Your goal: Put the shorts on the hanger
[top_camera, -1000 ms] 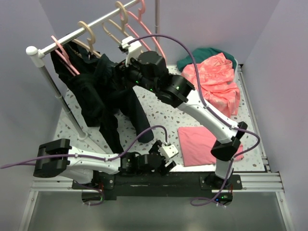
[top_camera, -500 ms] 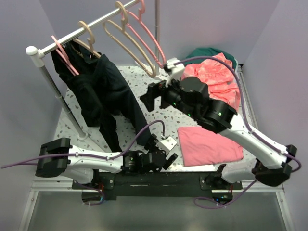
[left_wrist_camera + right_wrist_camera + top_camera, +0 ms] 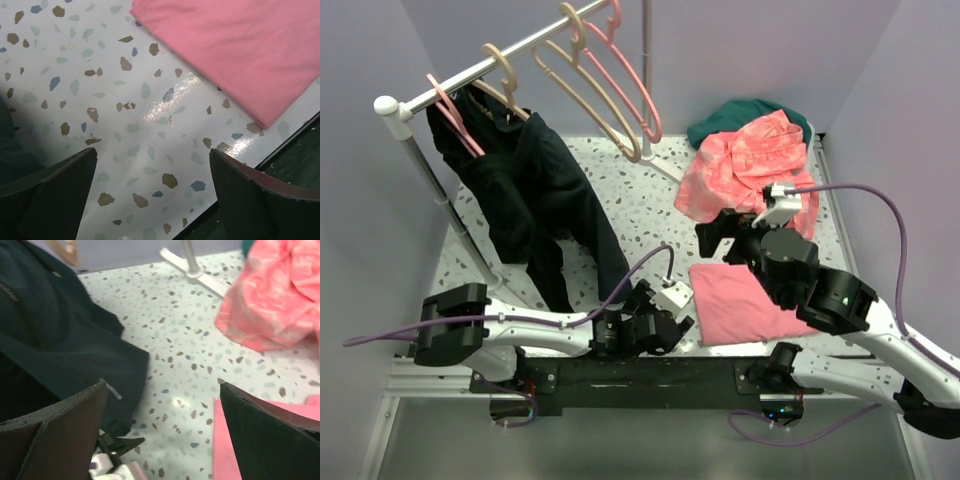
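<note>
Dark navy-black soft fabric shorts (image 3: 555, 195): hanging from beige plastic hanger (image 3: 504, 68) on white rail (image 3: 535, 40), ten o'clock of speckled table (image 3: 650, 215).
Left gripper (image 3: 153, 152): fingers spread, empty, low at six o'clock, near pink folded cloth (image 3: 745, 300).
Right gripper (image 3: 164, 385): fingers spread, empty, three o'clock, well apart from shorts.

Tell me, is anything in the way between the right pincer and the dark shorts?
No, nothing I can see. Only bare speckled table lies between the open right pincer and the hanging shorts.
</note>
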Tool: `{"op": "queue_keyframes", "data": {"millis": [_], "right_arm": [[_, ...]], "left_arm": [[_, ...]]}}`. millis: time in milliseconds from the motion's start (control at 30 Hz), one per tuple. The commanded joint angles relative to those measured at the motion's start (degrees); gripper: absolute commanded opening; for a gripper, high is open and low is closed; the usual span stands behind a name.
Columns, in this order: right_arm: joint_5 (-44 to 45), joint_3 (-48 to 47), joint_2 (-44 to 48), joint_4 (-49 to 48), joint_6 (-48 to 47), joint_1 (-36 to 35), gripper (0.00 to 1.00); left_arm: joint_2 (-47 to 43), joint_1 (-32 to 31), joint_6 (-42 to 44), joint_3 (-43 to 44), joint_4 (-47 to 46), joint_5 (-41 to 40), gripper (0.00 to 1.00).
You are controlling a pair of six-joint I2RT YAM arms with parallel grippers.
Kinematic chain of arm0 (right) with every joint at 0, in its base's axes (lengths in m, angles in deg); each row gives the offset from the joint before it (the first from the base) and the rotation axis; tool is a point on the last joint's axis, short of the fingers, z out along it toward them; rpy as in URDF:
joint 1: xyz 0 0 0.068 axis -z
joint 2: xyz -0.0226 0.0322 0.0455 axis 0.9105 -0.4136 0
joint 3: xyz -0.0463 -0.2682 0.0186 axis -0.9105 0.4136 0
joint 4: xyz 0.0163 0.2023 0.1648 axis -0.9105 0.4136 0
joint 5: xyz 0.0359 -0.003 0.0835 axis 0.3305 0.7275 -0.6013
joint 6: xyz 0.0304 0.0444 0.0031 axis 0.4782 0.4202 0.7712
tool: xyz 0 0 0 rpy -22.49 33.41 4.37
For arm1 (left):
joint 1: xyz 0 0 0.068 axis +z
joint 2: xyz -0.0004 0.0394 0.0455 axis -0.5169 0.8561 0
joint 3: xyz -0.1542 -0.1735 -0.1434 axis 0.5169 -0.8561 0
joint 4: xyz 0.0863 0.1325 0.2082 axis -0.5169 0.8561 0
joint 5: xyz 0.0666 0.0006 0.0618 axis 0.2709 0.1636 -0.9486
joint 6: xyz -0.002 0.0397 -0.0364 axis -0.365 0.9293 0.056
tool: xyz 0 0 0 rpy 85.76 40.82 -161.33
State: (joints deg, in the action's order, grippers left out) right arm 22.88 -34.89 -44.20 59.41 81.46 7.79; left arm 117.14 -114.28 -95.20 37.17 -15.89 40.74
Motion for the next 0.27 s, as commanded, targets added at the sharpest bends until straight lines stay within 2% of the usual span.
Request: {"op": "queue_keyframes", "data": {"millis": [0,100,233], "right_arm": [[8.0,9.3,1.8,5.7,11.6,-0.2,0.99],[9.2,13.8,1.9,7.5,17.4,-0.2,0.99],[7.6,16.0,0.2,7.3,17.0,-0.2,0.99]], "left_arm": [[-2.7,2.1,0.9,3.7,-2.7,6.3,1.00],[-7.1,6.1,2.1,0.9,-5.5,11.6,1.00],[-12.1,9.7,0.8,-2.6,-6.6,17.4,1.00]]}}
